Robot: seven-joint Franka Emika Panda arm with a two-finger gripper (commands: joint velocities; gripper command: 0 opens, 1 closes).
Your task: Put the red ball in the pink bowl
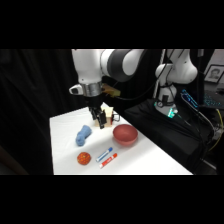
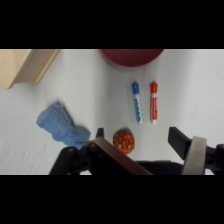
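Red ball (image 2: 123,141) looks small, light and roly; grab its round middle. Pincer (image 2: 137,139) is spread wide above it.

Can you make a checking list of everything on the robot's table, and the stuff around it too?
Surface: white table, bare between items.
Job's things: red ball on the table near the front edge, apart from the pink bowl; bowl looks empty.
Clutter: blue cloth, blue marker and red marker side by side, tan box.
Grippers: gripper open, holding nothing, above the table.
Cables: some at right beside the table.
Surroundings: dark backdrop; equipment at upper right.
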